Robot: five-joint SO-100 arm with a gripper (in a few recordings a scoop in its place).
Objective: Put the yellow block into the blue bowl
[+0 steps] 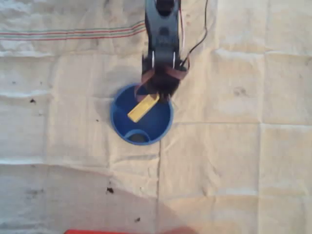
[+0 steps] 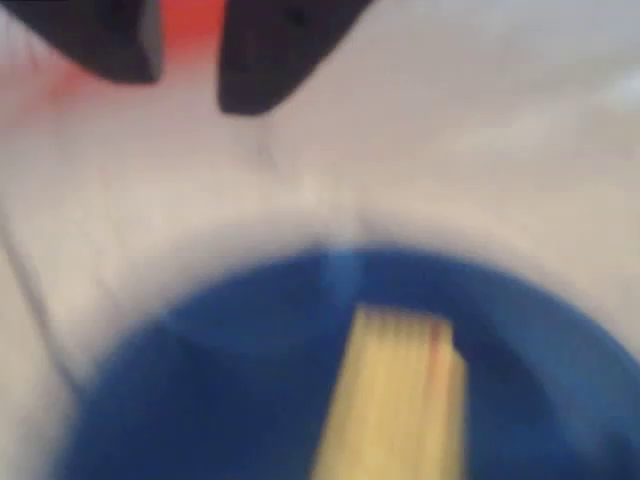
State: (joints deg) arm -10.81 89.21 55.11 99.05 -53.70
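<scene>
End effector (image 1: pixel 155 92): seen poised over the round blue plastic bowl (image 1: pixel 120 124), holding nothing | bright yellow rectangular block (image 1: pixel 143 107): seen lying in the bowl's interior | bowl: placed mid-table, nearer the far edge

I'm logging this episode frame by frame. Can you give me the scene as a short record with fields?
surface: pale creased cloth
bowl: blue bowl near the centre, upright
block: yellow block in the bowl, clear of the gripper
gripper: gripper above the bowl's far rim; not holding the block
wrist view: blurred; block in the bowl
</scene>
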